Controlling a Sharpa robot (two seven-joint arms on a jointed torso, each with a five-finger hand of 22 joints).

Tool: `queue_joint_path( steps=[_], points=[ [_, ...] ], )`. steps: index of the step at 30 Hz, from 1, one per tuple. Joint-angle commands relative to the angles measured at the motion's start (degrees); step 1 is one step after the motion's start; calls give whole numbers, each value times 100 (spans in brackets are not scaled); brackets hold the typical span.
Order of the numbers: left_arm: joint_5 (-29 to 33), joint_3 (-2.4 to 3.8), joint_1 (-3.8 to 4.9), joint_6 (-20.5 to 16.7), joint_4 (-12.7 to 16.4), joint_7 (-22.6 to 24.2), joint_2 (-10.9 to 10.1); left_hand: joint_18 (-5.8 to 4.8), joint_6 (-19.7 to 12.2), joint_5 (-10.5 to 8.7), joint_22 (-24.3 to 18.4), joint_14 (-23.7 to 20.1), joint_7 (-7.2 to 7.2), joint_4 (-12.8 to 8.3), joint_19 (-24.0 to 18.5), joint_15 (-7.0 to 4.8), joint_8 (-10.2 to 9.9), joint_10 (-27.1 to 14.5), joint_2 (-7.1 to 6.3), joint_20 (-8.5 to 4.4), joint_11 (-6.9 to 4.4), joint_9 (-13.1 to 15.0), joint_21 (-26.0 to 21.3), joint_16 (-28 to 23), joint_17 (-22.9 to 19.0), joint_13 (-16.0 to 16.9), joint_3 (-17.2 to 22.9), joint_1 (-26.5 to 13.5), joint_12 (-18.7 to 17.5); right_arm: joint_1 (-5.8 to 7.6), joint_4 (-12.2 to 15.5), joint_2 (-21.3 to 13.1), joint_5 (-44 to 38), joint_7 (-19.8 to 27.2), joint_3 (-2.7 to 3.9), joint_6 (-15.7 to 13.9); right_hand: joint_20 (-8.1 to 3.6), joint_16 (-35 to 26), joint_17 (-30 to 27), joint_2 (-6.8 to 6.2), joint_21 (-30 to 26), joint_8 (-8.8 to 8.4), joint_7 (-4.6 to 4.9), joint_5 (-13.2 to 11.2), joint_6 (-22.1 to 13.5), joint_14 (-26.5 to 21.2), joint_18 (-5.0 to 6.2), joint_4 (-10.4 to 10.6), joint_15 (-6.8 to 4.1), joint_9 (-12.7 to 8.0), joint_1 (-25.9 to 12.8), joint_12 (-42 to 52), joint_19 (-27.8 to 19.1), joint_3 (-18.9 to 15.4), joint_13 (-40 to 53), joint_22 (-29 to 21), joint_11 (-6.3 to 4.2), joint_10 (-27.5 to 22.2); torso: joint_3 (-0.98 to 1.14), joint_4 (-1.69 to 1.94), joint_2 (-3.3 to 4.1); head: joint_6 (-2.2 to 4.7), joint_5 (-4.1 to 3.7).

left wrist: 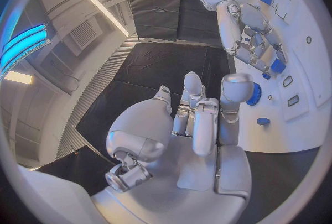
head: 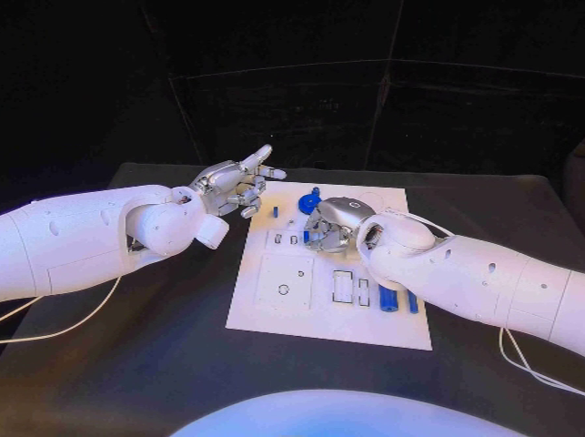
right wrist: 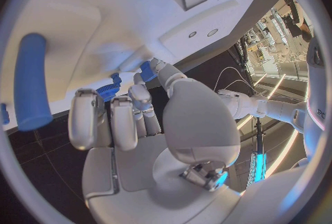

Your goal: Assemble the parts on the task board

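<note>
Left robot hand (head: 236, 188) empty, fingers apart

White task board (head: 286, 314) lies flat mid-table, small blue parts (head: 388, 301) scattered on it.

We saw a smooth matt white task board (head: 286, 314), glossy blue plastic parts (head: 389, 301), and a matt black table (head: 135, 364).

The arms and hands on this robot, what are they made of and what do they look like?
Both arms are smooth, rounded white shells with small dark holes. A thin white cable loops loose beside the left arm and another beside the right arm. The left hand and right hand are silvery metal, with jointed fingers tipped in pale pads.
</note>
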Motion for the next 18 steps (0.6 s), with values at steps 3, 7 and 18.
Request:
queue_joint_path(
  steps=[3,7,18],
  points=[
    [-22,4,9,82,3,18,3,10,6,-3,-6,479,4,-34,-33,46,-22,-27,-8,1,-18,-6,-23,-25,1005,-4,8,50,-29,10,11,-1,-25,-19,2,-88,18,-43,522,-40,-42,-65,48,1,-102,373,18,8,86,-11,-18,-49,-49,-89,-29,321,45,-70,2,-4,0,-4,-3],
    [-22,4,9,83,3,17,4,10,6,-3,-6,479,4,-34,-33,46,-22,-27,-8,1,-18,-6,-23,-25,1005,-4,8,50,-29,10,12,-1,-25,-29,2,-82,28,-49,515,-41,-46,-75,60,8,-126,371,20,14,97,-12,-17,-56,-53,-107,-38,316,56,-87,1,-3,1,-5,-5],
    [-22,4,9,85,1,12,6,10,6,-3,-6,479,4,-34,-33,46,-22,-27,-8,1,-18,-6,-23,-25,1005,-4,8,50,-29,10,43,-13,-29,-17,2,-213,60,-83,472,-45,-84,-110,91,20,-219,356,32,36,127,-14,-14,-85,-92,-176,-74,270,88,-152,1,-4,0,-16,-10]
  ],
)
